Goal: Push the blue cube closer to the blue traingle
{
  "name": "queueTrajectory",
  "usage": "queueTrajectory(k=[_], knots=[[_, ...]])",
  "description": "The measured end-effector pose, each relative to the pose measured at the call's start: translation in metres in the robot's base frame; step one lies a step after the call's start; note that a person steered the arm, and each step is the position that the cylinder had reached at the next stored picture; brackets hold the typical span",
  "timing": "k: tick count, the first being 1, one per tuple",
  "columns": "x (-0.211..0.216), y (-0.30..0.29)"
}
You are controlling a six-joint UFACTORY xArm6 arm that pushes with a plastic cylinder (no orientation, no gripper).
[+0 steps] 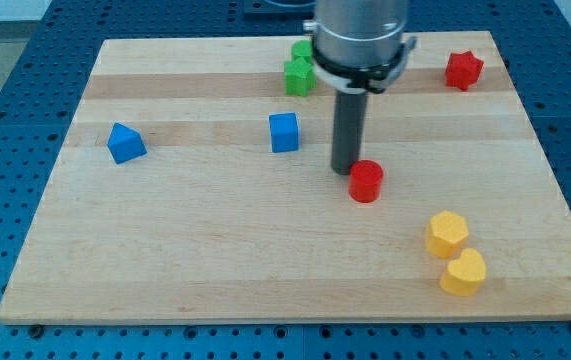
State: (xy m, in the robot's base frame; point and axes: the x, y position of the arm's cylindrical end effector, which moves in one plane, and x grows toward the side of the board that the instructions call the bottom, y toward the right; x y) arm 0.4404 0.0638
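Blue pegboard frames the pale wooden board (265, 270) we work on, and we read it from the view's left to its right. Farthest left sits the blue triangle (125, 143), alone near the left edge. Well to its right, about level with it, stands the blue cube (284, 132), with bare wood between the two. Above the cube, near the view's top, a green block (300, 76) sits with a second green block (303, 50) just behind it, partly hidden by our arm, so we cannot make out either shape surely. Our rod comes down just right of the blue cube, and my tip (346, 170) rests on the board, apart from the cube and touching or just beside the red cylinder (366, 181) at its lower right. We carry no jaws, only this bare rod, gripping nothing. Further right, near the top edge, lies a red block (463, 70) of angular shape. Toward the view's bottom right, two yellow blocks (447, 234) (463, 272) sit touching, one below the other.
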Motion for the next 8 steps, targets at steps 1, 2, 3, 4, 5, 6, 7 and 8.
queueTrajectory(k=[1, 2, 3, 4, 5, 6, 7, 8], knots=[[-0.043, -0.017], [-0.043, -0.034], [-0.043, -0.049], [-0.043, -0.076], [-0.043, -0.110], [-0.043, -0.144], [-0.043, -0.171], [-0.043, -0.189]])
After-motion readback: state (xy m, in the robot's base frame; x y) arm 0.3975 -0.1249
